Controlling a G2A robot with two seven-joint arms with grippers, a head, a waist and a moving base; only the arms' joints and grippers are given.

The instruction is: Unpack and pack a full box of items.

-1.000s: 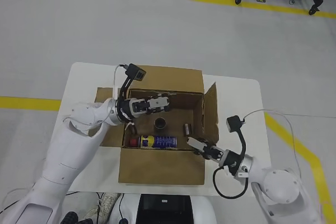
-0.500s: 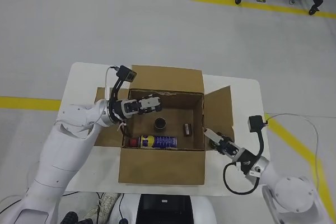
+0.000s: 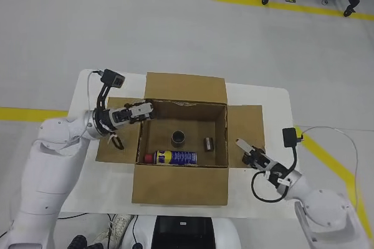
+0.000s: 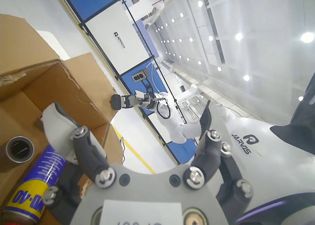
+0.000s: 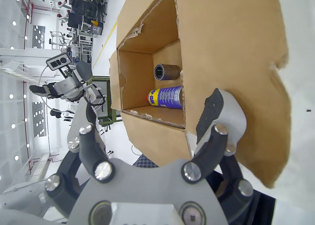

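The left gripper (image 3: 144, 110), spread and empty, has backed out to the box's (image 3: 181, 183) left rim. The right gripper (image 3: 244, 148), also open and empty, has drawn back over the right flap (image 3: 244, 124), now folded flat. The spray can (image 3: 172, 157) by the box's near wall and the metal sleeve (image 3: 179, 137) mid-floor look ready for unpacking

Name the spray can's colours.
The spray can is blue and yellow, red-capped; best in top view.

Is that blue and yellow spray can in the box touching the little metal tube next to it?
Apart. The top view shows a strip of bare cardboard between the spray can and the metal tube.
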